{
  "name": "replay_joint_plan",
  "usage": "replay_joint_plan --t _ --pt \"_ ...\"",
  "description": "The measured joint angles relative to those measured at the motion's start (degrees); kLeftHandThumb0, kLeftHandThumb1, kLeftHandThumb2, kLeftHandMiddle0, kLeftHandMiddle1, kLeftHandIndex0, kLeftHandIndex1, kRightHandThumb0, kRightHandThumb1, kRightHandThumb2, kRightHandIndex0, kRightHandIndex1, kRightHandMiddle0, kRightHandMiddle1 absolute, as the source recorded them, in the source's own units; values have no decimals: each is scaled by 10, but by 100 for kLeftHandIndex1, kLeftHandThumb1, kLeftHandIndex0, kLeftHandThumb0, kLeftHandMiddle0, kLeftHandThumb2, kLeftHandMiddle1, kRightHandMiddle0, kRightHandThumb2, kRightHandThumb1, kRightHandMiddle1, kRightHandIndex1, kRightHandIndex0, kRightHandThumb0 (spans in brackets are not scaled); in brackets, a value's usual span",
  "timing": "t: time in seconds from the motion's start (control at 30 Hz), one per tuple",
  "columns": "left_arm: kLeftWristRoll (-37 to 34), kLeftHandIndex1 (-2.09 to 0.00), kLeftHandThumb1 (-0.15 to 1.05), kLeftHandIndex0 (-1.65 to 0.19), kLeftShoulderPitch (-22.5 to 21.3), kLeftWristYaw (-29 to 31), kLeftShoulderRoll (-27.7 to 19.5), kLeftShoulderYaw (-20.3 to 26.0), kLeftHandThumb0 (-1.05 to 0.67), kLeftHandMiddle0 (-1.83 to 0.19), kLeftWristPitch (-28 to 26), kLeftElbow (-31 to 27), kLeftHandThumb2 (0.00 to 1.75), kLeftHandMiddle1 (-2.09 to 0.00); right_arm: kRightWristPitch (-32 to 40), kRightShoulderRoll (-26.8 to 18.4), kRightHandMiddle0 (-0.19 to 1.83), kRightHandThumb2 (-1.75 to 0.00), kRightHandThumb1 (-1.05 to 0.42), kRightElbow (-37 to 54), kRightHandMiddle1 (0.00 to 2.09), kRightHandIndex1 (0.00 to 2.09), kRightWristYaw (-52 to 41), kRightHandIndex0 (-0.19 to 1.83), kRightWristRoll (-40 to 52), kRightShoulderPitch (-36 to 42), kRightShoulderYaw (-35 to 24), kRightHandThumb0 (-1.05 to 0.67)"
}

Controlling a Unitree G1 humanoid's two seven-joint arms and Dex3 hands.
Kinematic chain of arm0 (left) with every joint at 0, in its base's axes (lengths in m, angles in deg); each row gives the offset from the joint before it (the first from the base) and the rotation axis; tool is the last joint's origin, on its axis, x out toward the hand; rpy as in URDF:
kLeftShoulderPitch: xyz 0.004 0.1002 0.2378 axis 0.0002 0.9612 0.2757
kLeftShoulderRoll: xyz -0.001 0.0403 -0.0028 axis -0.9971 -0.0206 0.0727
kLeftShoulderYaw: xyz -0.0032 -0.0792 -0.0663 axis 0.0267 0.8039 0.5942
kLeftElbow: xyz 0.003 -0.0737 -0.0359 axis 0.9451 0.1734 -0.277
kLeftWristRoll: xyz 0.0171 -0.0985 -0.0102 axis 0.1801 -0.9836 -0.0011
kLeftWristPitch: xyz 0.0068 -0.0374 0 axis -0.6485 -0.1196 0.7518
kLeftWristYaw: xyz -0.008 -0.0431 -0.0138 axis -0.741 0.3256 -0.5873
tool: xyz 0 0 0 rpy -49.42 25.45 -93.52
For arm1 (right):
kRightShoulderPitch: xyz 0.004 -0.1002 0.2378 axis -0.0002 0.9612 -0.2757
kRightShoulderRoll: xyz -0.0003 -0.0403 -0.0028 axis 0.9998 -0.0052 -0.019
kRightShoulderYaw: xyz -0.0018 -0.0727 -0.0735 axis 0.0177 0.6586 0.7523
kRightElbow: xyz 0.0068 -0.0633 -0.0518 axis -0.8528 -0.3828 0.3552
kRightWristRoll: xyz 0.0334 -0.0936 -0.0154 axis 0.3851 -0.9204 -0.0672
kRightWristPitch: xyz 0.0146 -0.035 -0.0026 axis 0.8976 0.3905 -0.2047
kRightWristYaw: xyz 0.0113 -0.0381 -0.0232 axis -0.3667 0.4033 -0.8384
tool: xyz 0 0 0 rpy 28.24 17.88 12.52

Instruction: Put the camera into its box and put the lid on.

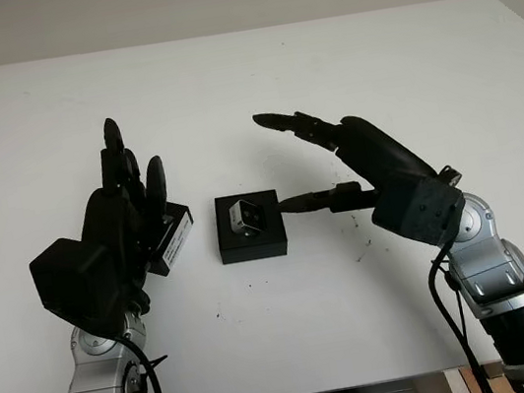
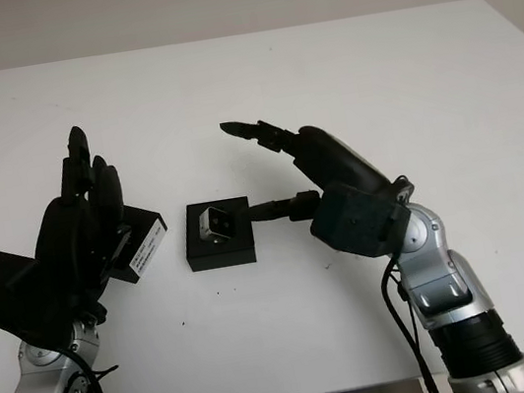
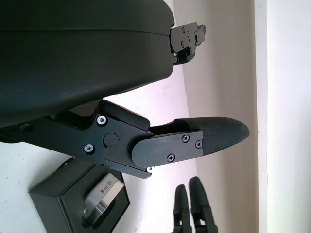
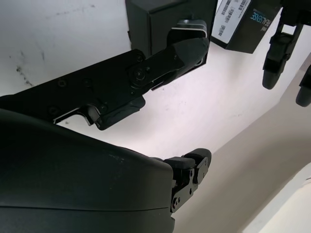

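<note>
The camera (image 1: 247, 218) already sits in its open box (image 1: 254, 248) at mid-table, while the lid (image 1: 171, 239) lies just beside it, behind my empty, uncurled left hand (image 1: 122, 209); my right hand (image 1: 336, 160), likewise empty, hovers by the box, so lidding remains.

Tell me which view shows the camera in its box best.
The left eye view: the camera sits unobstructed in the open box, seen from above. The right eye view matches it. The left wrist view shows it edge-on, and in the right wrist view a finger covers most of it.
</note>
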Motion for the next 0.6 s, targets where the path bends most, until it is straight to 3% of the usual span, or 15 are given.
replay_joint_plan --t 0.17,0.27,0.33,0.6 --pt "0 0 105 19 0 0 -5 0 -75 19 0 0 58 0 -60 2 29 -6 -89 -69 38 7 10 10 7 2 5 -74" --pt "0 0 105 19 0 1 -6 0 -75 19 0 0 58 0 -86 3 14 -5 -89 -94 77 6 21 13 5 2 7 -72" --pt "0 0 105 19 1 3 -7 0 -75 19 0 0 59 0 -105 6 12 -5 -88 -110 89 7 30 15 6 2 7 -71" --pt "3 0 105 19 1 3 -9 1 -75 19 1 0 59 0 -154 24 9 -5 -87 -150 102 7 58 18 -2 2 23 -68"
